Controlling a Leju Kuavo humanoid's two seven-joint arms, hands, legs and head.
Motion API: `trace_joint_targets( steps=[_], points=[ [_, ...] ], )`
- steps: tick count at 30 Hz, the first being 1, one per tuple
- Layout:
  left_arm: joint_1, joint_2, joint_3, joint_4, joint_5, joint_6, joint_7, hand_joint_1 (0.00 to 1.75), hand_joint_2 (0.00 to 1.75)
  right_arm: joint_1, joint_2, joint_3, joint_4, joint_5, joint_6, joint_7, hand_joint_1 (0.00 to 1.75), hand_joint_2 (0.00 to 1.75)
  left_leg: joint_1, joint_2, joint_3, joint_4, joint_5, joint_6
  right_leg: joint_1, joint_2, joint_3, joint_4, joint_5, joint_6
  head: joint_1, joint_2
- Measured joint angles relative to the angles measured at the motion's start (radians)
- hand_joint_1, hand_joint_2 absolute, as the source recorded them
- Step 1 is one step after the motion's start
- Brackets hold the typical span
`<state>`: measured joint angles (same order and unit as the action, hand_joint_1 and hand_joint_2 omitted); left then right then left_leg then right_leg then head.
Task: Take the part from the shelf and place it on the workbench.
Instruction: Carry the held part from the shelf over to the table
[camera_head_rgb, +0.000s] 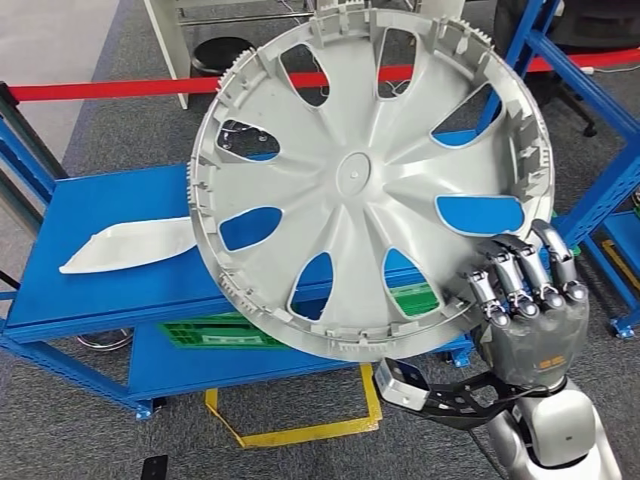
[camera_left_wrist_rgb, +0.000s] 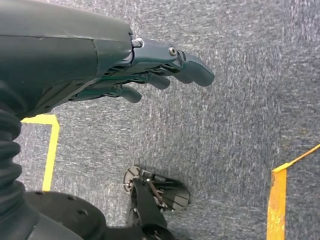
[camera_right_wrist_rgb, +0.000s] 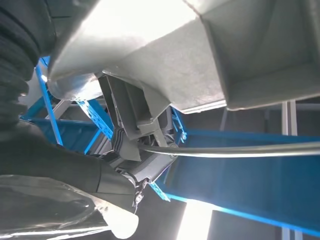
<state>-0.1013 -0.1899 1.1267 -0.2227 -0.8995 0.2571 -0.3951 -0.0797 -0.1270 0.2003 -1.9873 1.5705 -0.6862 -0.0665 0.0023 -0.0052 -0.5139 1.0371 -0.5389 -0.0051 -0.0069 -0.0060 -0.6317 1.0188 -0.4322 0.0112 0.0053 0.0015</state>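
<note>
Gripped at its near right rim by the right hand (camera_head_rgb: 528, 300), the grey wheel cover (camera_head_rgb: 355, 180) tilts above the blue shelf (camera_head_rgb: 113, 215). Left hand (camera_left_wrist_rgb: 151, 70) hangs with fingers straight, holding nothing.

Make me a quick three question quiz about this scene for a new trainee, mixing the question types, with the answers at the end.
1. True or false: the left hand helps carry the wheel cover.
2. Which hand grips the wheel cover's rim? A) right hand B) left hand C) both
3. What lies flat on the blue shelf, left of the wheel cover in the head view?

Key:
1. False; it hangs over the grey floor with fingers extended, holding nothing.
2. A; its fingers curl over the lower right edge.
3. A long white part.
</note>
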Motion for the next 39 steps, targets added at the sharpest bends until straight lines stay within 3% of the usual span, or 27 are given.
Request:
trace_joint_targets(
  steps=[1,4,6,8,9,10,11,12,14,15,17,19,20,22,24,25,26,27,29,31,32,34,35,36,39],
  points=[
    [-0.001,0.000,0.000,0.000,-0.004,0.000,0.002,0.00,1.75,0.002,0.000,0.003,-0.002,0.000,0.000,0.005,1.75,1.75,-0.002,-0.001,0.012,-0.025,0.002,0.007,0.000,0.000,-0.003,0.001,0.006,0.006,0.000,0.000],
    [0.001,-0.001,-0.002,0.000,-0.013,0.001,0.007,0.00,1.75,0.012,0.000,0.013,-0.008,-0.001,0.000,0.015,1.75,1.75,-0.006,0.001,0.000,-0.028,0.025,0.029,-0.003,0.002,-0.010,-0.001,0.017,0.025,0.001,0.000],
    [-0.001,-0.001,-0.003,0.000,-0.020,0.001,0.008,0.00,1.75,0.022,0.000,0.018,-0.016,-0.014,0.000,0.009,1.75,1.75,-0.002,0.005,-0.019,-0.034,0.049,0.044,-0.005,0.005,-0.036,0.045,-0.041,0.035,0.004,0.000],
    [-0.003,-0.001,-0.006,0.000,-0.030,0.002,0.006,0.00,1.75,0.040,0.002,0.019,-0.029,-0.046,0.000,-0.022,1.75,1.75,-0.002,0.007,-0.047,-0.035,0.071,0.052,-0.007,0.006,-0.075,0.164,-0.140,0.039,0.009,0.000],
    [-0.003,-0.001,-0.008,0.000,-0.034,0.003,0.004,0.00,1.75,0.050,0.004,0.019,-0.037,-0.062,0.000,-0.043,1.75,1.75,-0.003,0.007,-0.062,-0.034,0.082,0.052,-0.006,0.006,-0.086,0.225,-0.172,0.040,0.011,0.000],
    [-0.003,-0.002,-0.009,0.000,-0.036,0.004,0.002,0.00,1.75,0.061,0.007,0.019,-0.043,-0.076,0.000,-0.063,1.75,1.75,-0.005,0.008,-0.078,-0.033,0.093,0.052,-0.006,0.006,-0.085,0.267,-0.184,0.040,0.011,0.000],
    [-0.004,-0.002,-0.009,0.000,-0.038,0.006,0.000,0.00,1.75,0.070,0.010,0.019,-0.047,-0.084,0.000,-0.077,1.75,1.75,-0.006,0.008,-0.092,-0.031,0.103,0.051,-0.006,0.006,-0.068,0.277,-0.175,0.039,0.011,0.000],
    [-0.004,-0.002,-0.010,0.000,-0.039,0.006,-0.001,0.00,1.75,0.077,0.013,0.019,-0.052,-0.088,0.000,-0.084,1.75,1.75,-0.006,0.008,-0.106,-0.030,0.112,0.050,-0.006,0.006,-0.032,0.249,-0.150,0.037,0.011,0.000],
    [-0.006,-0.002,-0.011,0.000,-0.042,0.007,-0.003,0.00,1.75,0.083,0.017,0.018,-0.060,-0.091,0.000,-0.090,1.75,1.75,-0.008,0.008,-0.128,-0.025,0.130,0.045,-0.004,0.005,0.079,0.113,-0.117,0.030,0.011,0.000],
    [-0.007,-0.002,-0.013,0.000,-0.042,0.007,-0.004,0.00,1.75,0.084,0.019,0.018,-0.065,-0.092,0.000,-0.092,1.75,1.75,-0.009,0.008,-0.135,-0.023,0.138,0.040,-0.002,0.005,0.132,0.040,-0.119,0.026,0.010,0.000],
    [-0.008,-0.004,-0.016,0.000,-0.043,0.007,-0.006,0.00,1.75,0.086,0.022,0.017,-0.074,-0.098,0.000,-0.100,1.75,1.75,-0.010,0.008,-0.141,-0.023,0.156,0.029,0.003,0.006,0.176,-0.039,-0.136,0.018,0.009,0.000],
    [-0.009,-0.004,-0.019,0.000,-0.044,0.008,-0.007,0.00,1.75,0.093,0.036,0.009,-0.079,-0.129,-0.001,-0.148,1.75,1.75,-0.007,0.007,-0.144,-0.026,0.171,0.017,0.004,0.005,0.163,-0.044,-0.124,0.006,0.012,0.000],
    [-0.009,-0.004,-0.021,0.000,-0.046,0.008,-0.006,0.00,1.75,0.100,0.056,-0.005,-0.079,-0.164,-0.001,-0.209,1.75,1.75,-0.005,0.006,-0.149,-0.020,0.160,0.010,0.003,0.004,0.155,-0.045,-0.114,-0.003,0.013,0.000],
    [-0.009,-0.005,-0.025,0.000,-0.051,0.008,-0.004,0.00,1.75,0.120,0.124,-0.054,-0.077,-0.257,-0.001,-0.390,1.75,1.75,-0.002,0.004,-0.165,0.038,0.081,-0.002,0.000,-0.001,0.135,-0.048,-0.090,-0.018,0.009,0.000],
    [-0.010,-0.005,-0.027,0.000,-0.051,0.008,-0.006,0.00,1.75,0.138,0.193,-0.110,-0.073,-0.338,0.000,-0.548,1.75,1.75,0.001,0.004,-0.182,0.155,-0.023,-0.010,0.002,-0.003,0.112,-0.046,-0.067,-0.025,0.006,0.000],
    [-0.012,-0.006,-0.028,0.000,-0.049,0.007,-0.009,0.00,1.75,0.145,0.217,-0.131,-0.071,-0.362,0.000,-0.585,1.75,1.75,0.002,0.004,-0.184,0.208,-0.047,-0.013,0.003,-0.003,0.098,-0.043,-0.055,-0.025,0.006,0.000],
    [-0.013,-0.006,-0.028,0.000,-0.046,0.006,-0.014,0.00,1.75,0.151,0.237,-0.149,-0.069,-0.380,-0.001,-0.603,1.75,1.75,0.003,0.004,-0.175,0.240,-0.048,-0.015,0.003,-0.003,0.080,-0.039,-0.043,-0.024,0.006,0.000],
    [-0.014,-0.007,-0.028,0.000,-0.044,0.004,-0.018,0.00,1.75,0.155,0.254,-0.164,-0.068,-0.391,-0.001,-0.607,1.75,1.75,0.004,0.004,-0.152,0.241,-0.031,-0.016,0.004,-0.003,0.060,-0.033,-0.032,-0.022,0.005,0.000],
    [-0.014,-0.010,-0.028,0.000,-0.044,0.002,-0.022,0.00,1.75,0.165,0.280,-0.186,-0.066,-0.400,-0.001,-0.609,1.75,1.75,0.005,0.003,-0.061,0.137,0.009,-0.011,0.004,-0.002,0.025,-0.018,-0.016,-0.017,0.005,0.000],
    [-0.013,-0.013,-0.029,0.000,-0.050,0.003,-0.017,0.00,1.75,0.176,0.299,-0.201,-0.066,-0.399,-0.001,-0.609,1.75,1.75,0.003,0.002,0.026,0.006,0.002,-0.001,0.005,-0.001,0.005,-0.007,-0.002,-0.006,0.006,0.000],
    [-0.012,-0.015,-0.029,0.000,-0.054,0.004,-0.012,0.00,1.75,0.181,0.305,-0.207,-0.066,-0.397,-0.002,-0.609,1.75,1.75,0.000,0.002,0.045,-0.030,-0.008,0.005,0.005,-0.002,0.000,-0.006,0.006,0.000,0.006,0.000],
    [-0.004,-0.019,-0.030,0.001,-0.058,0.007,-0.003,0.00,1.75,0.192,0.316,-0.218,-0.066,-0.393,-0.002,-0.610,1.75,1.75,-0.002,0.003,0.041,-0.048,0.000,0.019,0.003,-0.001,-0.006,-0.010,0.025,0.013,0.005,0.000],
    [-0.001,-0.020,-0.030,0.001,-0.060,0.009,-0.001,0.00,1.75,0.197,0.319,-0.223,-0.066,-0.391,-0.002,-0.610,1.75,1.75,-0.001,0.006,0.032,-0.051,0.012,0.027,0.002,0.001,-0.011,-0.009,0.021,0.018,0.005,0.000],
    [0.001,-0.021,-0.030,0.001,-0.061,0.010,0.001,0.00,1.75,0.201,0.321,-0.228,-0.066,-0.390,-0.002,-0.610,1.75,1.75,0.001,0.008,0.021,-0.055,0.025,0.035,0.001,0.003,-0.022,0.005,-0.002,0.023,0.006,0.000],
    [0.003,-0.022,-0.030,0.001,-0.061,0.011,0.002,0.00,1.75,0.208,0.322,-0.236,-0.066,-0.388,-0.002,-0.610,1.75,1.75,0.001,0.013,-0.027,-0.057,0.065,0.047,-0.002,0.005,-0.062,0.152,-0.155,0.036,0.010,0.000]
  ],
)
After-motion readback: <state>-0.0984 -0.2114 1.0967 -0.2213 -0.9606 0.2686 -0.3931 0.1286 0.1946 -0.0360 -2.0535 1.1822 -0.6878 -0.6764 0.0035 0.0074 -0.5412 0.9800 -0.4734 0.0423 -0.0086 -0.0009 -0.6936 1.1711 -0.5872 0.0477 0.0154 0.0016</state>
